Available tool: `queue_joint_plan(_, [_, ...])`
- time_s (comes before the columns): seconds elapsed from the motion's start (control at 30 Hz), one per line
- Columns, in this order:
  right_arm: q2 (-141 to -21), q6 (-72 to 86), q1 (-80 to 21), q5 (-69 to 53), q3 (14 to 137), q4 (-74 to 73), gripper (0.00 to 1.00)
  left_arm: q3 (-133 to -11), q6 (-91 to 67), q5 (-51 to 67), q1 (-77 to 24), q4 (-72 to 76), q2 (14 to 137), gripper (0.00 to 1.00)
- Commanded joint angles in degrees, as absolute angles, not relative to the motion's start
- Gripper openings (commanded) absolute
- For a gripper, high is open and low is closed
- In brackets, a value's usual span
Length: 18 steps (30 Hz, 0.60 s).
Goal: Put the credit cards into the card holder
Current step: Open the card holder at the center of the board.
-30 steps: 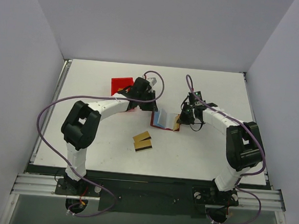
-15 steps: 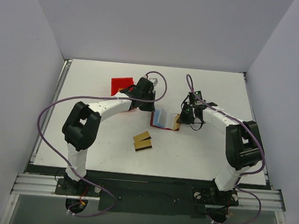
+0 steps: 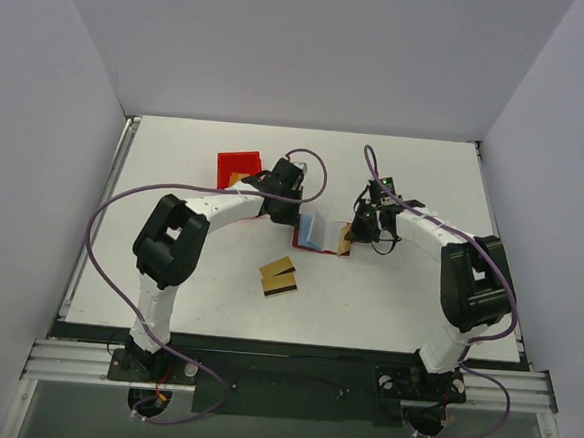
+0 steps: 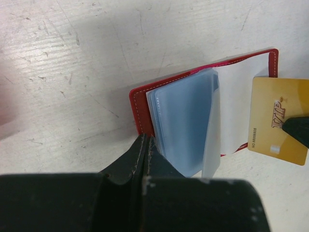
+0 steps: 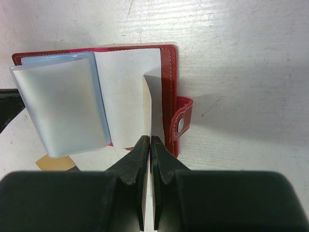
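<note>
left gripper (image 4: 145, 141) is pinched closed on the card holder (image 4: 136, 104); right gripper (image 5: 148, 141) clamps a gold credit card (image 4: 277, 121). the card could snag the loose sleeves (image 4: 186, 116) and buckle.

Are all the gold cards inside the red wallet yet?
Not yet. The small red folding card holder lies open, its edge pinched by the left gripper. The right gripper holds one thin gold card at its other side. Two more gold cards wait on the white table.
</note>
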<state>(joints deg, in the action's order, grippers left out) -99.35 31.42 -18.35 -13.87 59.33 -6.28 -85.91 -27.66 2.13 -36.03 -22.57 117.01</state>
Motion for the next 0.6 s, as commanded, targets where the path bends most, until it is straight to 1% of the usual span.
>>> queue_joint_plan(0.0, [-101.3,31.2,-17.8,-12.7,60.4,-8.4,0.00,-89.5,-26.7,1.1,-36.3,-23.6,117.9,0.00])
queue_joint_plan(0.57, [-101.8,31.2,-17.8,-13.1,60.2,-8.4,0.00,-91.2,-26.0,3.2,-37.4,-24.4,121.1,0.00])
